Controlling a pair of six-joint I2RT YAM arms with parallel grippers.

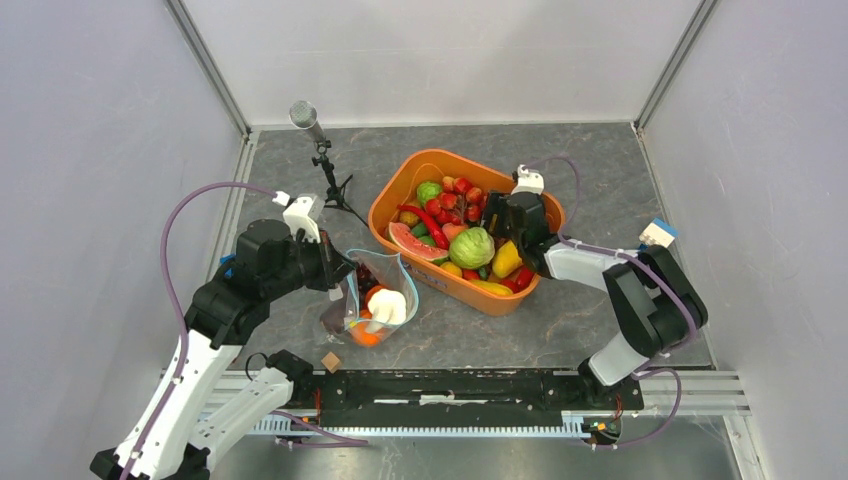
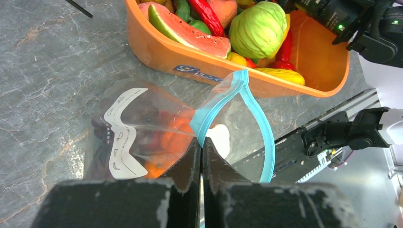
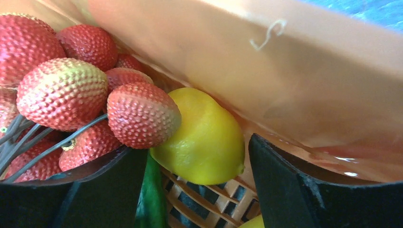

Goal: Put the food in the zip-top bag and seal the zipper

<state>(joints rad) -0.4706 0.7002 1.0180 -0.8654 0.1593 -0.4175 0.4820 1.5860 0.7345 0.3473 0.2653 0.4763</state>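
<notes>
Zip-top bag (image 1: 372,298) (image 2: 142,128) stands on the desk (image 1: 560,320) just beside the orange bin (image 1: 470,292), off the bin's near wall on the left arm's side. Mouth is open and faces up. White label patch faces away from the bin.

Zipper (image 2: 216,102) is unsealed. The teal strip loops wide open, its far end reaching toward the bin wall.

Left pincer (image 2: 200,145) (image 1: 340,275): fingers pressed together, pinching the bag's rim partway along one side of the zipper, holding the mouth up.

Inside the bag: a white piece (image 1: 390,305), an orange piece (image 1: 367,335) and something dark red at the side away from the bin; can't tell what it is through the crinkled plastic.

Right pincer (image 3: 190,145) (image 1: 505,225) is down inside the bin at the wall farthest from the bag. Jaws wide apart, gripping nothing. A lemon (image 3: 204,137) sits in the gap between them against the bin wall; can't tell if either finger touches it. Bumpy red fruits (image 3: 62,92) are piled over one finger.

Rest of the bin is full: watermelon slice (image 1: 415,243) along the wall nearest the bag, green round cabbage (image 1: 471,247) mid-bin, red chilli (image 1: 425,222) behind the slice.

Microphone (image 1: 305,115) on a small tripod stands beyond the bin's bag-side end. Wooden cube (image 1: 330,362) lies on the desk on the bag's side of the bin, nearer the arm bases.
</notes>
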